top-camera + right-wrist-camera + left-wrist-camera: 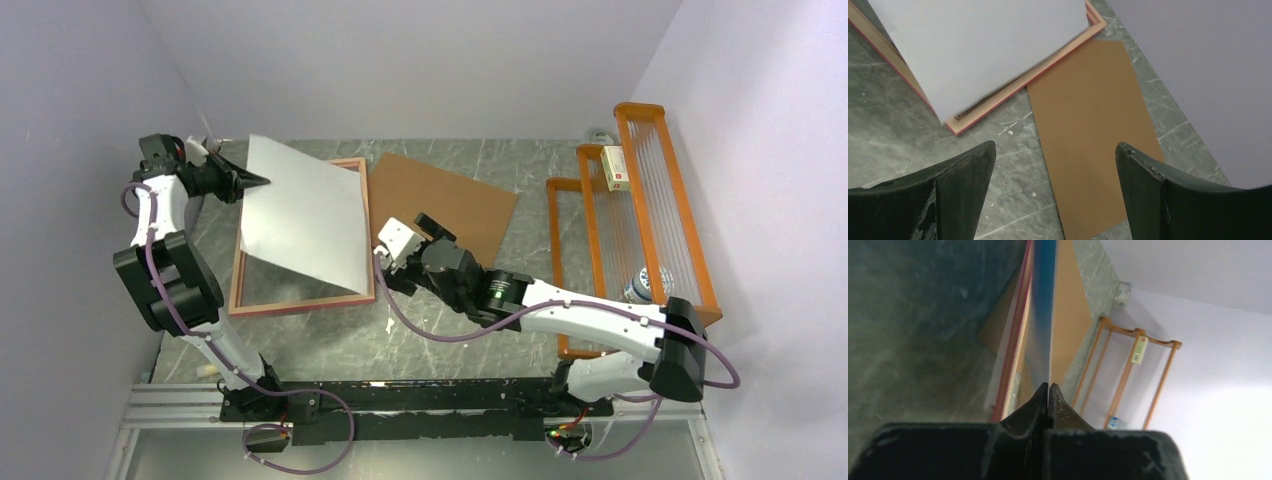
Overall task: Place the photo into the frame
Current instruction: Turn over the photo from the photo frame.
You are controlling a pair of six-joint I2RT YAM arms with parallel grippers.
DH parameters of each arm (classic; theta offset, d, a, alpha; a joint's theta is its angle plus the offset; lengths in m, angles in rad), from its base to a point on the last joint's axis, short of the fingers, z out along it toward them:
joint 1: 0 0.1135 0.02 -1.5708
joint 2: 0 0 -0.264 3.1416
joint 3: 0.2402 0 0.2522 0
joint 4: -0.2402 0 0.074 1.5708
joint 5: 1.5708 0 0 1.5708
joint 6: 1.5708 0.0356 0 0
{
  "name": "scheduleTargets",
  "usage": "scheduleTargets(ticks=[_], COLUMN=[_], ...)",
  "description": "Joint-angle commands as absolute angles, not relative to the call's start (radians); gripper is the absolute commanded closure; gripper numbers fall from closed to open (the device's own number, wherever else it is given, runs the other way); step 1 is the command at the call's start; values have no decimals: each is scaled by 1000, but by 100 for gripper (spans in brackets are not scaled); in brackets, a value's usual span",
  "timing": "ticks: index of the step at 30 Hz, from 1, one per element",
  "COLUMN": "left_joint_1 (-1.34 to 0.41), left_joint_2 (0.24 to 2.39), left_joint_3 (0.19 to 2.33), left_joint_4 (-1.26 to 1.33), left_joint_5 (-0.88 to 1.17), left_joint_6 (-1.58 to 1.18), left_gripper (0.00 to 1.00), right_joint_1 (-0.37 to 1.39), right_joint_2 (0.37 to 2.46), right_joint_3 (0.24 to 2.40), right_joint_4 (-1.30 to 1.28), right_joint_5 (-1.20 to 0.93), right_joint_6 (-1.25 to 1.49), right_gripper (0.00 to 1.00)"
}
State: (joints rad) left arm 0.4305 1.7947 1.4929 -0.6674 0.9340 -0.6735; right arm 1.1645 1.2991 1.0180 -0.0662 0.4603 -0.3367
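The photo shows its plain white back in the top view and hangs tilted over the frame, which lies flat on the table with its pale wood-coloured back up. My left gripper is shut on the photo's left edge; in the left wrist view the photo runs edge-on from the closed jaws, blue side to the left. My right gripper is open and empty, just right of the frame. In the right wrist view its fingers straddle the table and backing board, with the photo and frame beyond.
A brown backing board lies flat right of the frame, also in the right wrist view. An orange wire rack stands at the right, holding a small box and a bottle. Walls close in on left, back and right.
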Motion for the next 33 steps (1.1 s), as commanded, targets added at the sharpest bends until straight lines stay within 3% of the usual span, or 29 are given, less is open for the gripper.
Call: scheduleTargets(ticks=[1,14,33], left_joint_1=[434,435,434], left_joint_2=[1753,1929,1822], left_joint_3=[1578,1502,1342], left_joint_4=[-665,-555,-315], left_joint_5=[875,892,769], left_joint_6=[-468,-470,-452], left_gripper=[97,98,98], right_joint_1=[1161,1103,1073], right_joint_2=[1228,1250,1296], right_joint_3=[995,954,934], right_joint_4=[-123,-115,-89], right_joint_5=[434,447,427], right_joint_6=[-273,-160,-128], right_gripper=[7,7,7])
